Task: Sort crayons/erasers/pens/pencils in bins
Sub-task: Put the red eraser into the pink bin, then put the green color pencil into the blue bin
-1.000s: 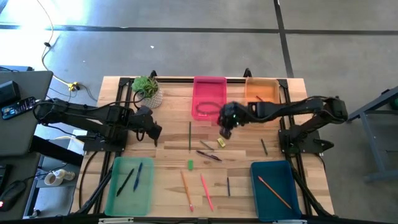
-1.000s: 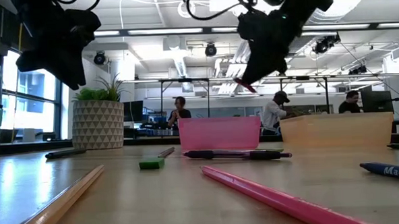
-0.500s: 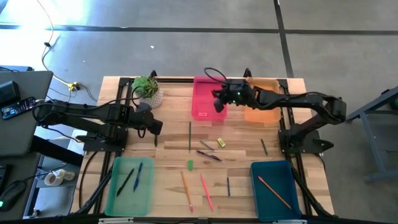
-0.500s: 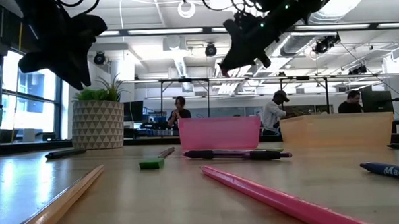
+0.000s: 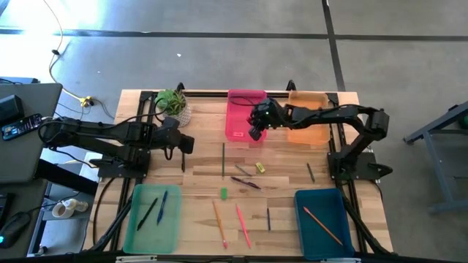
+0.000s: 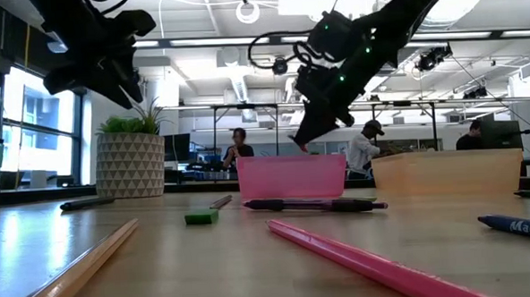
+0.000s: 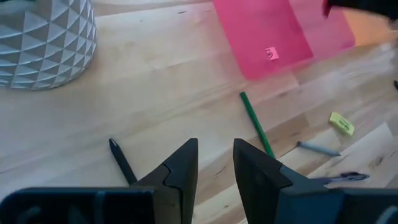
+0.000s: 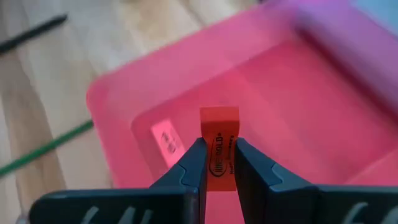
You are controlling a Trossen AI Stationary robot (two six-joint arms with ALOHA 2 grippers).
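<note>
right wrist view: red eraser point(image 8: 219, 148) pinched in right tool point(image 8: 217, 163) above pink bin point(image 8: 298, 106).

A potted plant point(image 5: 173, 105) stands at the wooden table's point(image 5: 197, 168) far left corner; people point(image 6: 365, 149) work beyond.

The right arm reaches across the far side of the table, its end effector point(image 5: 254, 131) tilted downward with fingers point(image 8: 198, 163) pinched close together. The left arm is raised (at its own side), its end effector point(image 7: 215, 163) narrowly parted.
</note>
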